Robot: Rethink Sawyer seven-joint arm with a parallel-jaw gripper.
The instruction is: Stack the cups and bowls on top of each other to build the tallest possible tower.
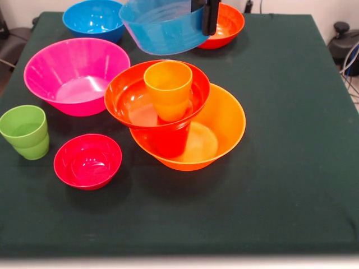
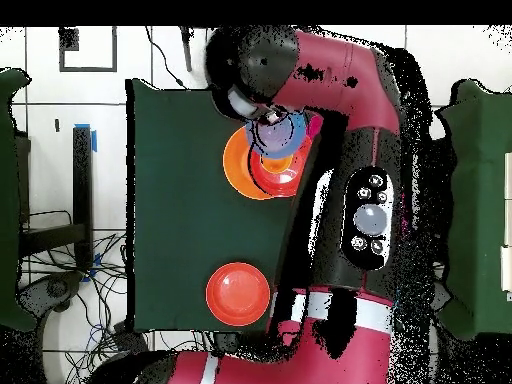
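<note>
The tower stands mid-table: a wide orange bowl (image 1: 221, 126) at the base, a red-orange cup (image 1: 168, 141) inside it, a red-orange bowl (image 1: 132, 98) resting on that, and an orange cup (image 1: 168, 87) on top. My gripper (image 1: 205, 17) comes in at the top edge, shut on the rim of a tilted blue bowl (image 1: 160, 28) that hangs in the air above the tower. In the overhead view this blue bowl (image 2: 278, 135) shows over the orange bowl (image 2: 238, 162), and the gripper shows at its rim.
A pink bowl (image 1: 76, 75), a second blue bowl (image 1: 92, 19), a crimson bowl (image 1: 87, 161) and a light green cup (image 1: 25, 131) lie left of the tower. A red-orange bowl (image 1: 227, 25) sits behind the held bowl. The arm (image 2: 365, 200) covers one side of the table.
</note>
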